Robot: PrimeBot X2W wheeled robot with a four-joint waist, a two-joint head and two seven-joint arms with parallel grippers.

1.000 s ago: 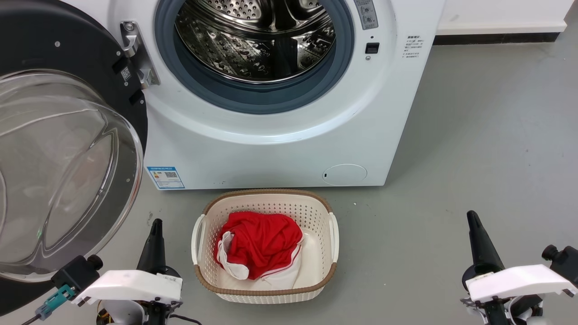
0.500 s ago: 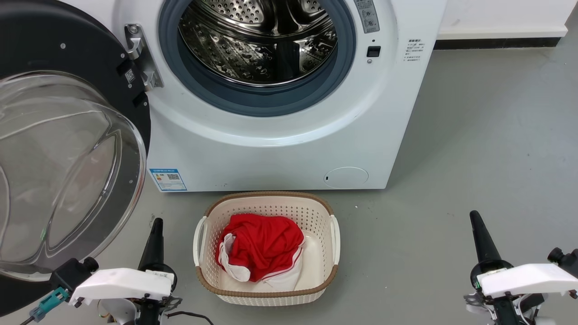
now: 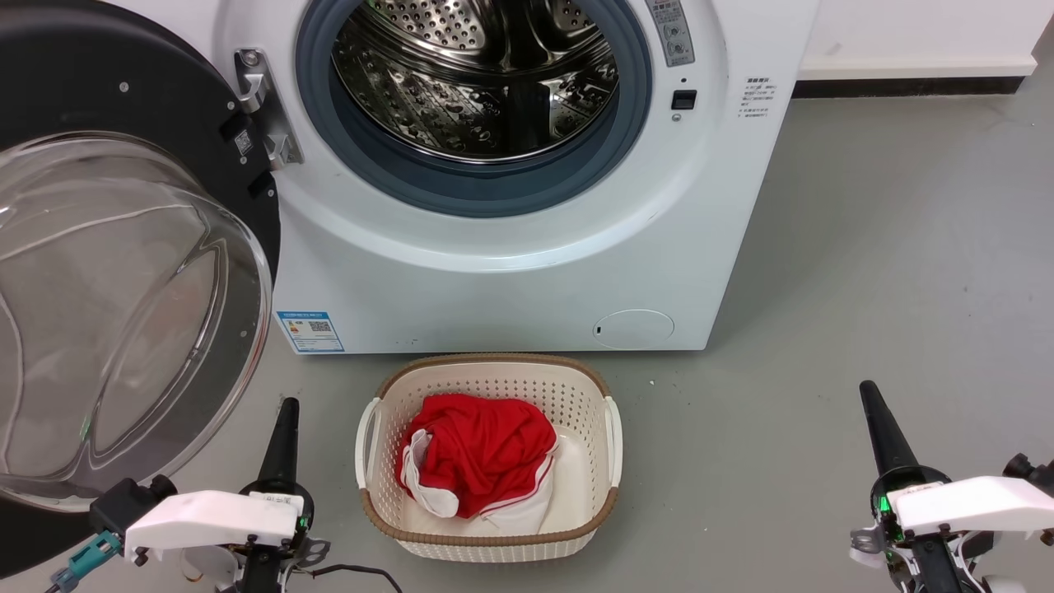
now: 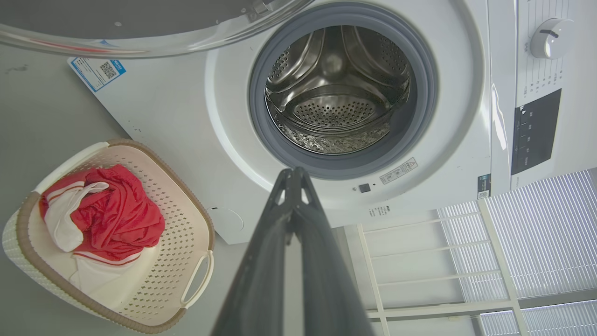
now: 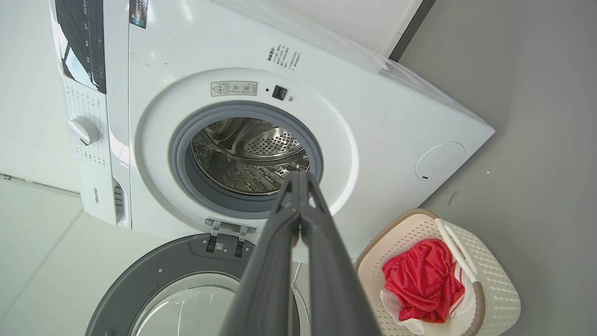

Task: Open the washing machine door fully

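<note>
The washing machine door stands swung out wide to the left of the washing machine, hanging from its steel hinge. Its clear glass bowl bulges toward the near side. The steel drum and grey gasket lie open to view.

The left hand is low at the near left, clenched and empty. Its two dark fingers press together into one spike that points far, toward the machine front. It sits just beside the door's lower right rim, and I cannot tell whether it touches. The right hand is at the near right over the grey floor, well apart from the machine. It is also clenched on nothing and aimed the same way.

A cream perforated laundry basket sits on the floor just in front of the machine, between the two hands. It holds a red garment with white trim.

In the head view, the door is cut off at the left edge, and the machine's top is cut off too. The print on the blue label is too small to read.
</note>
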